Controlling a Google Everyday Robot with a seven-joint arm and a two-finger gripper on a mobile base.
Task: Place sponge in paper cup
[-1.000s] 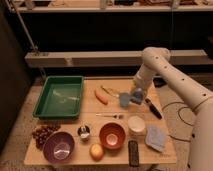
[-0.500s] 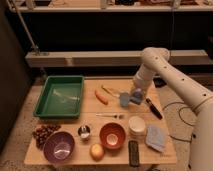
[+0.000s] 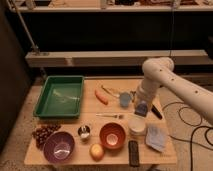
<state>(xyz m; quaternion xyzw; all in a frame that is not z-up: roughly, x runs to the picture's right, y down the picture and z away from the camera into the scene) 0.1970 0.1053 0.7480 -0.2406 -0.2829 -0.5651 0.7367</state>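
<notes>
The paper cup (image 3: 137, 126) is squat, plain and white. It stands at the front right of the wooden table (image 3: 95, 107), right of the orange bowl (image 3: 112, 136). My gripper (image 3: 141, 109) hangs from the white arm (image 3: 165, 80) just behind and above the paper cup. It is shut on a small blue-grey sponge (image 3: 142, 106) and holds it off the table. A second blue-grey thing (image 3: 124, 99) lies on the table just left of the gripper.
A green tray (image 3: 59, 95) is at the back left. A carrot (image 3: 101, 96), a fork (image 3: 110, 116) and a black-handled tool (image 3: 156, 111) lie mid-table. Along the front are grapes (image 3: 44, 133), a purple bowl (image 3: 59, 146), a small metal cup (image 3: 84, 132), a yellow fruit (image 3: 96, 151), a black remote (image 3: 133, 152) and a pale blue packet (image 3: 157, 137).
My gripper has shifted slightly forward toward the paper cup. Nothing else on the table has moved.
</notes>
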